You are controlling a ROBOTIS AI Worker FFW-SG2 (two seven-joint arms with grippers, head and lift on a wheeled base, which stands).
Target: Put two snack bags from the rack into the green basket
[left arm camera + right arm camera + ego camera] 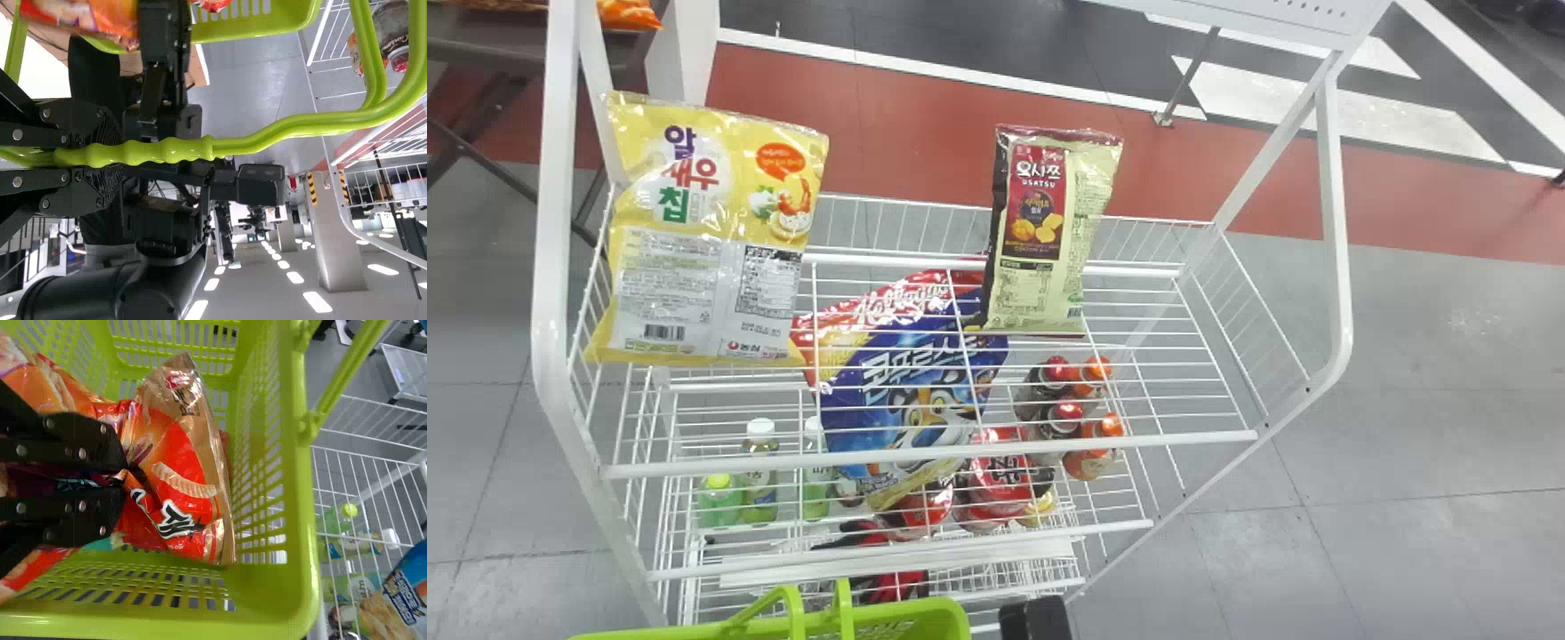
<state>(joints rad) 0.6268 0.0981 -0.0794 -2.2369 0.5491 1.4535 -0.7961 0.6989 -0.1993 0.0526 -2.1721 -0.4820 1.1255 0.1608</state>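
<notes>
1. Evidently the relation that matters is depth: the orange-red snack bag (183,470) lies at the tips of the right claw (123,480), already within the walls of the green basket (305,540), so what remains is a matter of down, not across.

2. The right claw is pinching the bag, its two fingers closed on a crumpled fold. The bag's body spreads out past the tips, and its far silvery edge runs crosswise to the fingers, facing the perforated side wall.

3. The right arm is the nearer one and has the bag. The left claw (103,155) is clamped round the basket's handle (177,150), steadying it, I judge.

4. More orange-red packaging (47,387) lies in the basket beside the pinched bag; I cannot tell how many bags that makes, so whether this is the first or the second stays open.

5. On the rack (1183,439), beyond the basket, stand a yellow bag (711,213) and a brown-and-cream bag (1049,231), well apart.

6. The next move likely calls for spreading the fingers and lifting straight out. The slick film could cling or catch at a fingertip, and a sideways pull might drag the bag against the wall.
</notes>
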